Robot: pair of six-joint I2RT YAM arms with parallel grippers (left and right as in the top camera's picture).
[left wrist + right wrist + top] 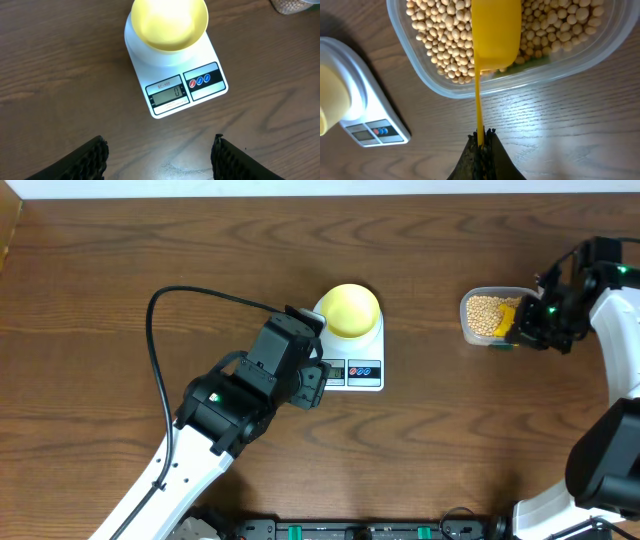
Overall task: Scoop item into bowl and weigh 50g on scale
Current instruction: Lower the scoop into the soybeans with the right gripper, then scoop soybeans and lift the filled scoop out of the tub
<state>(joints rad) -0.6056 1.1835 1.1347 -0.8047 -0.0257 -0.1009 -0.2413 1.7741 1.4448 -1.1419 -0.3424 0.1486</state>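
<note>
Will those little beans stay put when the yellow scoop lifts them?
They probably roll easily: the beans look round, smooth and loose. The scoop, pinched by its thin handle in the right hand, would likely spill some if tilted.

The black left hand point(159, 155) is hovering, fingers spread wide; the right hand point(481, 140) is reaching out, fingers pinched tight.

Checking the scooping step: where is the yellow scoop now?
At the right of the overhead view, the scoop has its head in the clear tub of beans, its handle pinched in the right gripper.
</note>
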